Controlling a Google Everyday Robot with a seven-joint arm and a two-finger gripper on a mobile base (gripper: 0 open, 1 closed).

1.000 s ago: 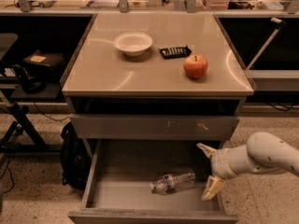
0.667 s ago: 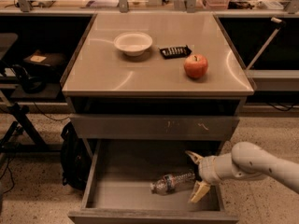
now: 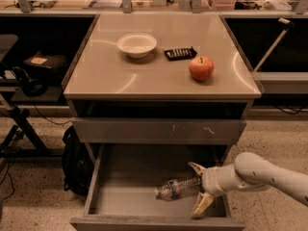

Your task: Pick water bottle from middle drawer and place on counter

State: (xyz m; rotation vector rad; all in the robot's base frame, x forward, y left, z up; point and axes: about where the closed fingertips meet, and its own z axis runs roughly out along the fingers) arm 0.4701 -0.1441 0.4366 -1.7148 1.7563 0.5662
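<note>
The water bottle (image 3: 174, 188) lies on its side on the floor of the open middle drawer (image 3: 126, 200), towards the right. My gripper (image 3: 198, 186) reaches into the drawer from the right on a white arm. It is open, with one yellowish finger (image 3: 195, 167) behind the bottle's right end and the other in front of it. The bottle rests on the drawer floor. The counter (image 3: 159, 78) is the beige top of the cabinet above.
On the counter stand a white bowl (image 3: 137, 44), a small black object (image 3: 179, 53) and a red apple (image 3: 201, 68). A closed drawer front with pale scratches (image 3: 159, 130) sits above the open drawer. A black bag (image 3: 74, 163) leans left of the cabinet.
My gripper has moved left inside the drawer, from the right side to the bottle's right end, and its fingers now straddle it. The bottle has not moved.
</note>
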